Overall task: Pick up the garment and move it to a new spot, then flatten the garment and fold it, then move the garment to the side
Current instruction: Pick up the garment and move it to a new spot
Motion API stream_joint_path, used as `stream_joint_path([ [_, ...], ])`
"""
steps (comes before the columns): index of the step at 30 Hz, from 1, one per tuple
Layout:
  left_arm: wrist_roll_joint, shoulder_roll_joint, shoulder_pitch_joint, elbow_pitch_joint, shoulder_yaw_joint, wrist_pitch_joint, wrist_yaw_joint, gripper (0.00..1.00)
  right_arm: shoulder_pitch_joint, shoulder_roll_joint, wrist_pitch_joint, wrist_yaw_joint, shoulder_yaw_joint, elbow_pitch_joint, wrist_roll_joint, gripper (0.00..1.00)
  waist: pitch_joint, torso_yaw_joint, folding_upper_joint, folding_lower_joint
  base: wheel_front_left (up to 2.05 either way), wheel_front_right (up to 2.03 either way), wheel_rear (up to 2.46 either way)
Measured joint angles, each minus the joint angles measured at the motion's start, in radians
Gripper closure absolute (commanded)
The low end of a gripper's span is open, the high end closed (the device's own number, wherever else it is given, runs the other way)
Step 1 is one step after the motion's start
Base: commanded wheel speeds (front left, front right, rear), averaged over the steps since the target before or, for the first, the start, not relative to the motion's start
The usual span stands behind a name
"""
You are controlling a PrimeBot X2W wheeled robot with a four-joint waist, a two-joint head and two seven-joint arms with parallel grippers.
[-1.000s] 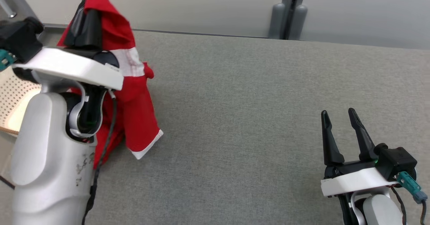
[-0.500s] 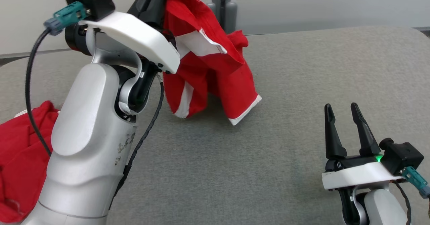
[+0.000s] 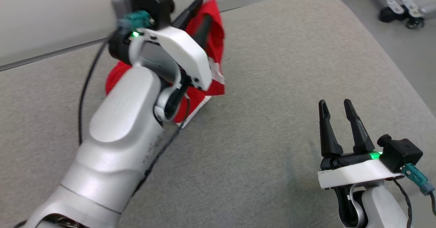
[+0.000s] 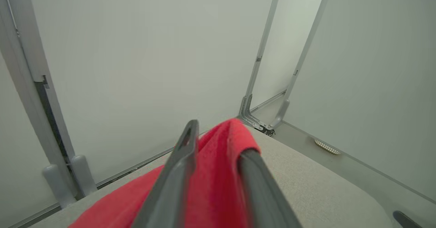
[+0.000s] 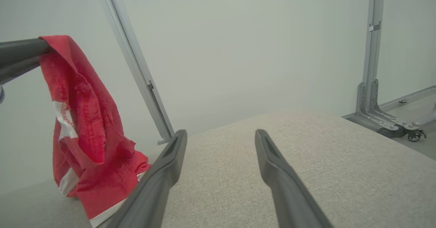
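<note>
Where the head view looks down, we count one red, white-trimmed cloth garment (image 3: 216, 40), draped on the left gripper (image 3: 205, 8), trailing onto the grey fabric tabletop (image 3: 272, 85). One right gripper (image 3: 333, 102), spread, empty. Left wrist view: two fingers (image 4: 177, 173) partly open, cloth draped on them. Right wrist view: garment (image 5: 92, 125) hangs left.

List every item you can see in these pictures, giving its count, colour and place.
garment: one, red with white trim, hanging over the far left of the table, lower end on it
table: one, grey fabric top, under both arms
wall panels: several, pale grey, behind the table
frame posts: two, grey metal, against the panels
wheeled foot: one, grey metal, floor beyond the table's right end
left gripper: one, dark, raised, jaws partly open, garment still draped on them
right gripper: one, dark, near right, jaws open, empty
</note>
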Motion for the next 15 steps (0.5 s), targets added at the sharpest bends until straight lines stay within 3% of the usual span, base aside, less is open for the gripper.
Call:
stream_joint_path([
  [6,-0.133,-0.004,0.008,0.018,-0.214,-0.031,0.044,0.0,0.001,0.001,0.0,0.0,-0.02,0.002,0.003,0.0,0.02,-0.04,0.0,0.0,0.0,0.0,0.0],
  [10,-0.186,-0.004,0.042,0.058,-0.335,0.046,0.044,0.0,0.0,0.001,0.0,0.0,-0.033,0.007,-0.014,0.0,0.02,-0.005,0.0,0.0,0.0,0.0,0.0],
  [15,-0.2,-0.002,0.046,0.112,-0.387,0.071,0.027,0.0,0.0,0.002,0.0,0.0,-0.039,0.007,-0.042,0.0,0.013,0.075,0.0,0.0,0.0,0.0,0.0],
])
